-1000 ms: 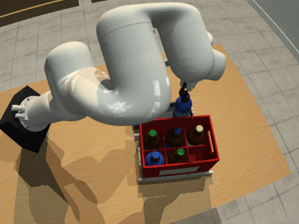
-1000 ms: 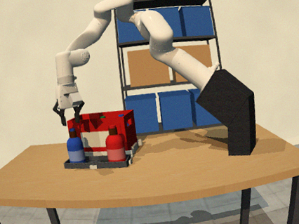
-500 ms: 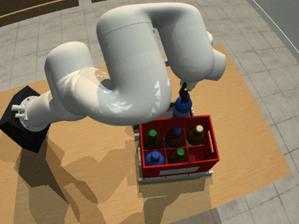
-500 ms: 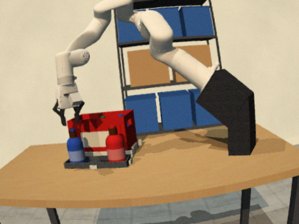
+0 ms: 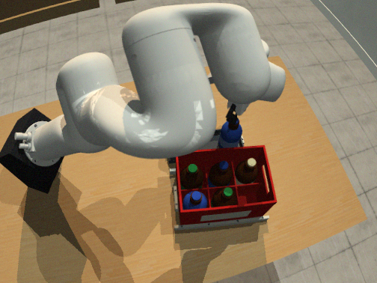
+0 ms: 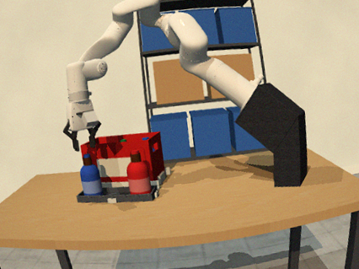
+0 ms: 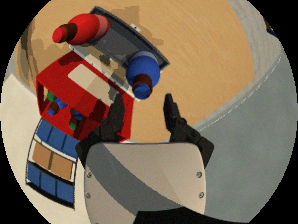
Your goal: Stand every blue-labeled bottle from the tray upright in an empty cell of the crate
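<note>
A blue-labeled bottle (image 5: 230, 135) (image 6: 90, 179) (image 7: 143, 70) stands upright on the dark grey tray (image 6: 119, 197) (image 7: 116, 39). A red-labeled bottle (image 6: 139, 177) (image 7: 83, 27) stands upright on the tray's other end; the arm hides it in the top view. My gripper (image 5: 233, 117) (image 6: 84, 144) (image 7: 143, 100) is open and empty, right above the blue bottle's cap, not touching it. The red crate (image 5: 187, 215) (image 6: 155, 156) (image 7: 49, 86) stands beside the tray. It holds several upright bottles, one of them blue-labeled (image 5: 195, 198). One corner cell (image 5: 258, 192) is empty.
The wooden table (image 5: 318, 168) (image 6: 209, 208) carries the arm's black base (image 5: 22, 161) (image 6: 280, 138). A shelf rack (image 6: 204, 76) with blue and brown boxes stands behind the table. The arm's large links hang over the table's middle in the top view.
</note>
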